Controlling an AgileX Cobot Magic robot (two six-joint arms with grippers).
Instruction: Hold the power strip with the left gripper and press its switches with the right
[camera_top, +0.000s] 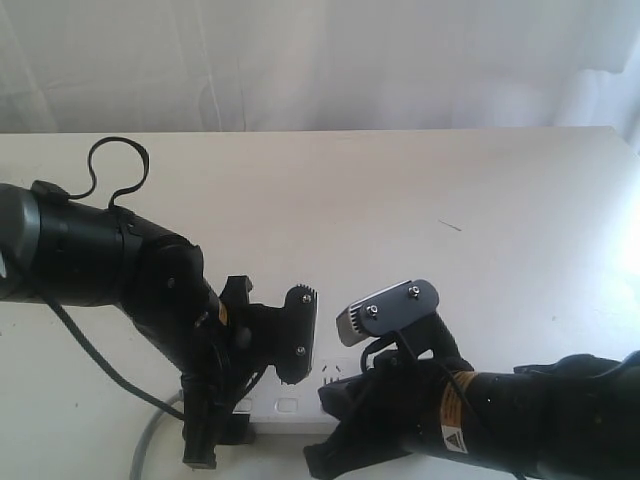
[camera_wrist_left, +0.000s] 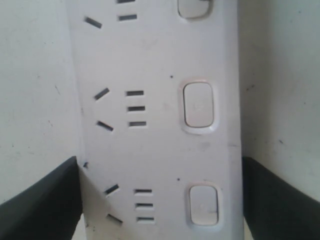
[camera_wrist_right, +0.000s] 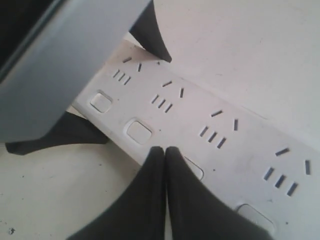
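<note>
The left gripper (camera_wrist_left: 160, 165) stands wide, its two black fingers (camera_wrist_left: 45, 200) set one on each long edge of the power strip (camera_wrist_right: 200, 117) and touching the plastic on both sides, so it has the white bar clamped across its width. From its wrist view three of the square switches (camera_wrist_left: 198, 105) run down one side, and groups of dark socket slots (camera_wrist_left: 135, 108) run down the other. The right gripper (camera_wrist_right: 164, 150) has its black fingertips pressed tight together with nothing between them. The joined tip sits over the row of buttons, just beside one switch and partly covering the next (whether it bears down on the plastic I cannot tell from here). A yellow-and-white warning label (camera_top: 452, 410) shows on that arm. The strip lies flat on the table (camera_top: 420, 190), well away from its far edge, mostly hidden under the two arms in the exterior view. A grey cord (camera_top: 148, 445) trails off its left end. The tabletop is off-white, with a few dark specks and one short thin mark (camera_top: 450, 225) towards its right side. Beyond the far edge hangs a pale white backdrop (camera_top: 320, 60), creased like cloth and brightly lit.
</note>
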